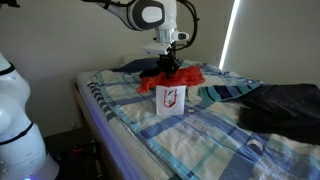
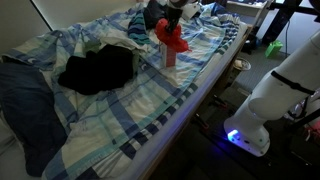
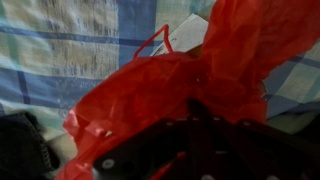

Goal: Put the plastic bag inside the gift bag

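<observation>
Currently in my claw (image 1: 172, 60): the plastic bag (image 1: 176, 72), bright red and crumpled. The claw is closed tight on its upper folds.
Where the plastic bag is: bunched directly over the mouth of the gift bag (image 1: 170, 98), which stands upright on the bed (image 1: 210, 145).
Done, I judge: bag off the bed and over the opening.
Left: pushing it inside and letting go. Whether any is already in, I cannot tell.
Writing: none readable, only a red shield-like emblem on the gift bag's front.

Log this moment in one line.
hand: shut on bright red wrinkly plastic bag | position: over small white upright paper gift bag | not yet inside
</observation>
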`<state>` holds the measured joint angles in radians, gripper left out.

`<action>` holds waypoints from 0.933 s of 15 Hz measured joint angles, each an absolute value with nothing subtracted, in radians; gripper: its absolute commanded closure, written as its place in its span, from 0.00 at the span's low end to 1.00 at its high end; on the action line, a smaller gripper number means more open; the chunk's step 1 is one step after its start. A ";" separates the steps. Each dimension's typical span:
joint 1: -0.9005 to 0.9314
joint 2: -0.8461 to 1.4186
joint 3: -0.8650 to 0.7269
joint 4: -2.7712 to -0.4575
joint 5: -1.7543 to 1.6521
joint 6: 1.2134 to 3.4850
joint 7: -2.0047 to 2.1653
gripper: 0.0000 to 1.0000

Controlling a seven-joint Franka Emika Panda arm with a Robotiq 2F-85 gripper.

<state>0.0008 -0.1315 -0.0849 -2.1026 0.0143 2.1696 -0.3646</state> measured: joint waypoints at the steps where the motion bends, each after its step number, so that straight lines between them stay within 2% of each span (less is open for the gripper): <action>1: 0.001 -0.125 -0.085 -2.102 0.006 2.166 -0.361 1.00; 14: 0.001 0.003 -0.073 -2.070 -0.110 2.164 -0.317 1.00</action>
